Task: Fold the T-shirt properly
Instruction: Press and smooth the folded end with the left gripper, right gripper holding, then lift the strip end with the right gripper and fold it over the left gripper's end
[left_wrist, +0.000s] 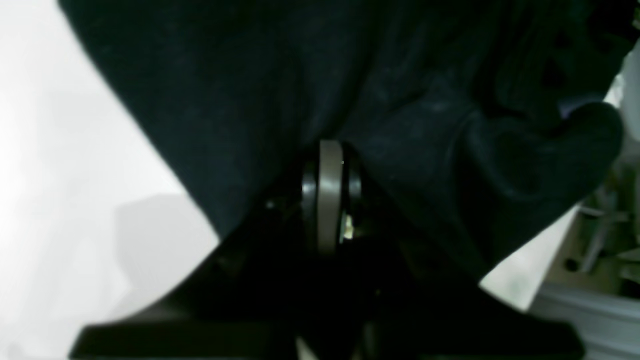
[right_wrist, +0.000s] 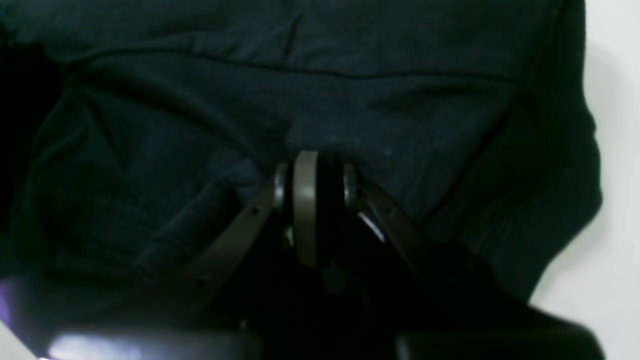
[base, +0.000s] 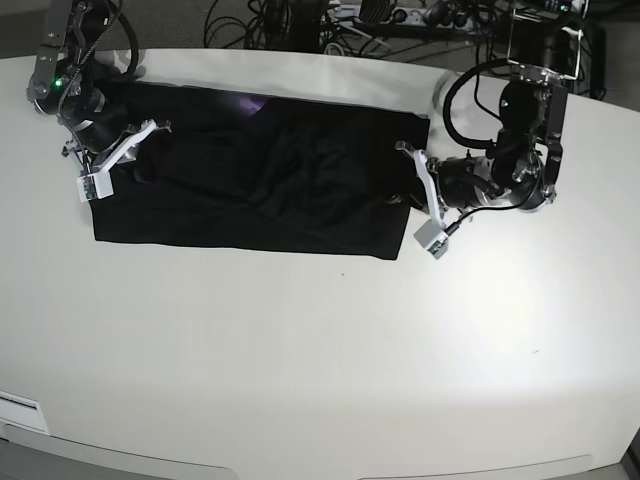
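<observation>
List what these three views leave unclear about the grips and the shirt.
- Base view: both grippers' fingertips, hidden by dark T-shirt cloth.
- Left wrist: left gripper tips buried in cloth.
- Right wrist: right gripper likewise; blurred.
- Printed side: hidden, only a purple glimpse.

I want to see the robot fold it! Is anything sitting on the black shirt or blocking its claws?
Nothing visible is in the way. The large black cloth T-shirt lies on the white table with nothing on top. The left gripper and the right gripper are already at its two ends, their jaws closed on the cloth.
</observation>
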